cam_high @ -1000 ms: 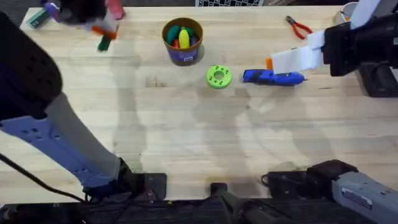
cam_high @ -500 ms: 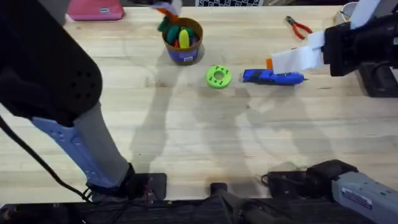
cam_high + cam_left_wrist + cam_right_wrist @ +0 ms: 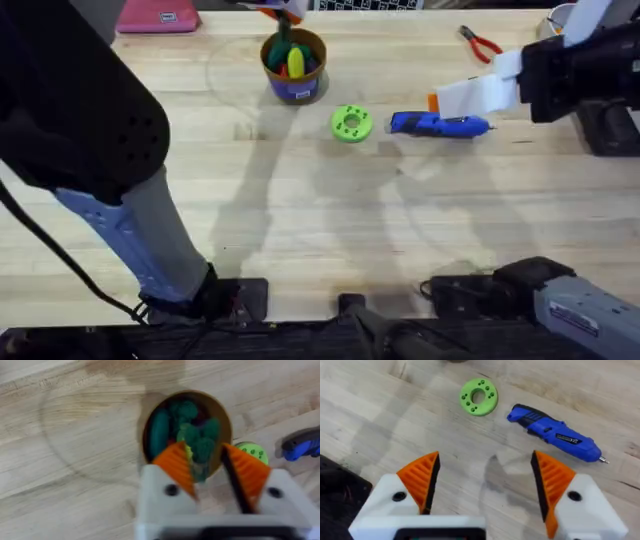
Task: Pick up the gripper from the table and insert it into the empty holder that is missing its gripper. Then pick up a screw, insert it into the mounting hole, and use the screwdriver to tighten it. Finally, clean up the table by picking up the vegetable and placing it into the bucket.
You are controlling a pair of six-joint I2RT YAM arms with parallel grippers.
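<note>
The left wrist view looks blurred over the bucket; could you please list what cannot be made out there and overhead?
- Left tool: the vegetable sits between its orange pads; blur hides whether they still pinch it.
- Bucket: the other contents blur together in the left wrist view.
- Overhead, the left tool is cut by the top edge.
- Pliers: too small for detail.

Pale, matt wood grain runs across the table [image 3: 380,420]; the screwdriver [image 3: 555,434] is glossy blue plastic with a thin metal tip; the green ring [image 3: 478,396] looks matt plastic, and the gripper pads [image 3: 422,477] are ribbed orange
</note>
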